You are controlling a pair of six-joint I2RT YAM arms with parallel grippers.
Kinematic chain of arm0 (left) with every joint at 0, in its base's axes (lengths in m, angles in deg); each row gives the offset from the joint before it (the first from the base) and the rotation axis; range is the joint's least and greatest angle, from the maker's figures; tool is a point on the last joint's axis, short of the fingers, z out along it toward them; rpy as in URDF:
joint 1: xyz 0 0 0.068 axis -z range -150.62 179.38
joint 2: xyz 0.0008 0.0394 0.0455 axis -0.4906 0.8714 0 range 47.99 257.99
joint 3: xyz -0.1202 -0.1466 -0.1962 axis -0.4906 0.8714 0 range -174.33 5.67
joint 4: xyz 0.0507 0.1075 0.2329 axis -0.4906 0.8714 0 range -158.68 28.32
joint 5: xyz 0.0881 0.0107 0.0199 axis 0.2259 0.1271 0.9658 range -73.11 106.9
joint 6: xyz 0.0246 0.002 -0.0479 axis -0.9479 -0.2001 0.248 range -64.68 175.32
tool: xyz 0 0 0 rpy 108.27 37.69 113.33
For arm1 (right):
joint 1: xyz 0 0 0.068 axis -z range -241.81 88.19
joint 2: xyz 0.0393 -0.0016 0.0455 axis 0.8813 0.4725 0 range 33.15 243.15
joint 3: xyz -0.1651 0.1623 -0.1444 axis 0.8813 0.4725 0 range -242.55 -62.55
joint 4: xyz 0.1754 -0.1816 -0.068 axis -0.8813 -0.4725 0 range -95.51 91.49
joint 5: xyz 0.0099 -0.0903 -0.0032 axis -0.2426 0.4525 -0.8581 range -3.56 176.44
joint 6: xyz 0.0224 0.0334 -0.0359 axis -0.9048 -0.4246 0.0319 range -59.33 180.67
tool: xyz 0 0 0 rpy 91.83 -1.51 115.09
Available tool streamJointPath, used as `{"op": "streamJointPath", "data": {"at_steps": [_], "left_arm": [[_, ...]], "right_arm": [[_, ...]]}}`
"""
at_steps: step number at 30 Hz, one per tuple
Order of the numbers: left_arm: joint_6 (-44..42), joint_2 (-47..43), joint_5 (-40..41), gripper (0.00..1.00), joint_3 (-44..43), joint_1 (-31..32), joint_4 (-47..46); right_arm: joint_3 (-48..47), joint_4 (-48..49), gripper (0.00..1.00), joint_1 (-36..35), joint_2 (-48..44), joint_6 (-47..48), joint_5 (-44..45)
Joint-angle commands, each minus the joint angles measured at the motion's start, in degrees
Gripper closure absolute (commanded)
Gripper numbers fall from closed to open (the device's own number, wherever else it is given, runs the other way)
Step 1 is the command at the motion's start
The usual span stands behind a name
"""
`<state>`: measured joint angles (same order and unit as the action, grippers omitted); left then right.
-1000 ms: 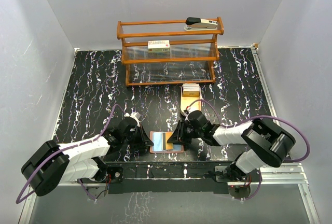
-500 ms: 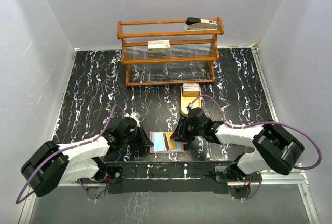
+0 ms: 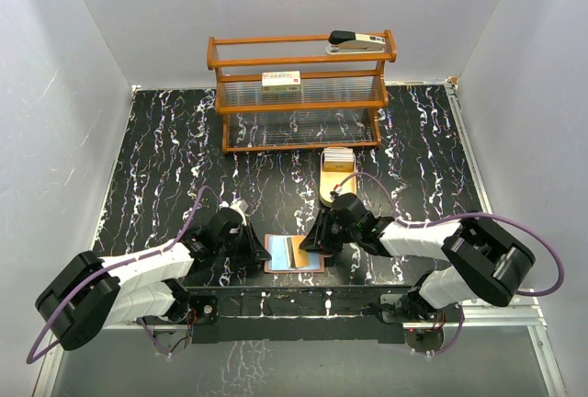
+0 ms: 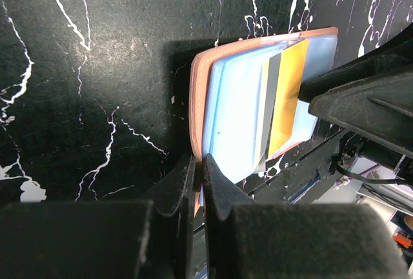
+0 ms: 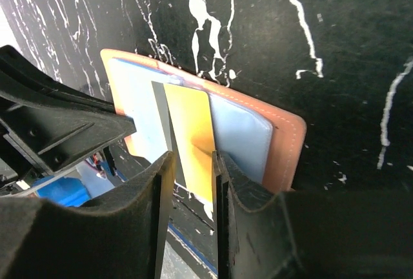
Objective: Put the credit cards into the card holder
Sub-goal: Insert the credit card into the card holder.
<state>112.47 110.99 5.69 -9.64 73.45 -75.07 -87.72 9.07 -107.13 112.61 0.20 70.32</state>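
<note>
Card holder point(image 5: 287, 143) lies open and flat, and I place everything else by it. Under it spreads the black, white-veined table point(image 3: 165, 167), with the card holder at the table's near edge between my two arms. Well behind the card holder stands the wooden rack point(image 3: 303, 105), with a stapler point(image 3: 356, 42) on its top level and a small cream box point(image 3: 281, 81) one level down. Closer in, just behind the card holder and a little to its right, sits the oval wooden tray point(image 3: 333, 186) with a stack of cards point(image 3: 338, 158) at its far end.

At the card holder's left edge my left claw point(image 4: 200, 166) is pinched tight, with the reddish rim caught between its fingers. Over the card holder's right part my right claw point(image 5: 193, 157) stands partly open, its fingers either side of a yellow card point(image 5: 188, 121) with a grey stripe. That card lies across the card holder's pale blue inner face. Whether my pads actually press the card I cannot tell.
</note>
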Motion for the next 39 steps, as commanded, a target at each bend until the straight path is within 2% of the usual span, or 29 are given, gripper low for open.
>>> {"op": "streamJointPath", "data": {"at_steps": [1, 10, 39], "left_arm": [[-0.38, -0.24, -0.30, 1.00, 1.12, 0.38, 4.37], [0.24, -0.25, -0.78, 1.00, 1.34, 0.40, 3.34], [0.78, 0.88, -2.27, 1.00, 1.69, 0.40, 0.16]], "right_arm": [[0.17, 3.92, 0.70, -1.44, 1.09, -2.57, -0.14], [-0.23, 2.41, 0.69, -2.67, -0.82, -3.62, 1.89], [-4.28, 11.25, 0.70, -5.22, 6.64, -2.06, -1.11]]}}
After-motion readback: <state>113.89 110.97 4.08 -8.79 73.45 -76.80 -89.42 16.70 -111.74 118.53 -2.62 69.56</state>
